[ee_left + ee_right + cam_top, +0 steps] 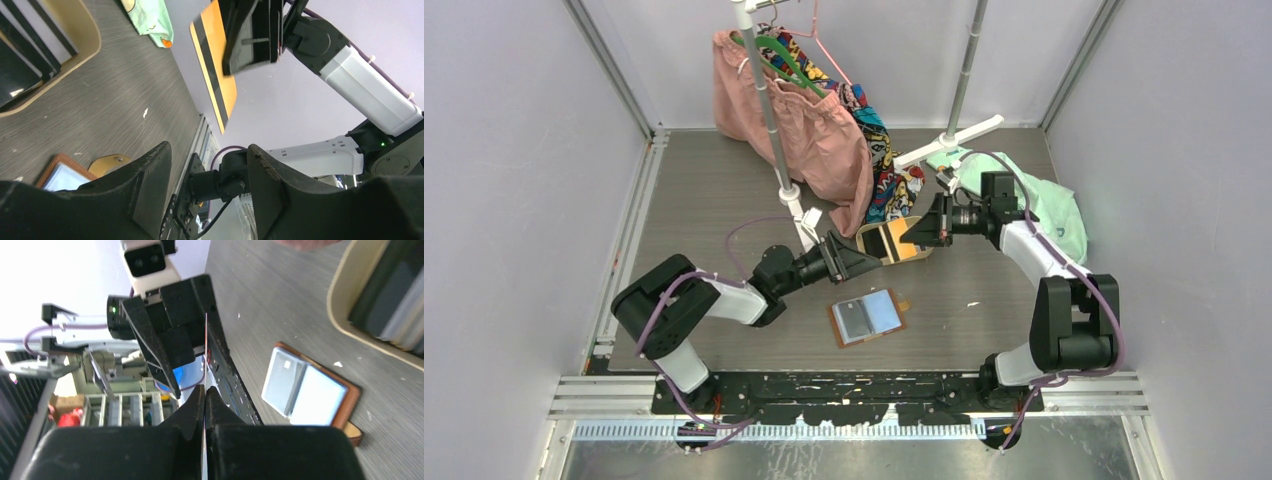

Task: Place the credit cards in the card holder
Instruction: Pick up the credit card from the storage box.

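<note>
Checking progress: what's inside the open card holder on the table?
The card holder lies open, showing a greyish pocket and a bluish pocket. Whether cards already sit inside them cannot be seen; the pocket faces cover that.

No legible text, label, number anywhere.

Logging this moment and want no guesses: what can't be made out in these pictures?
- Dark cards in the tray: cut by the frame edge in both wrist views, uncountable.
- Lettering on the orange card: edge-on in the right wrist view, clamped by the right pincer.
- Pocket contents of the card holder: too small from above; left pincer blocks the left wrist view.
</note>
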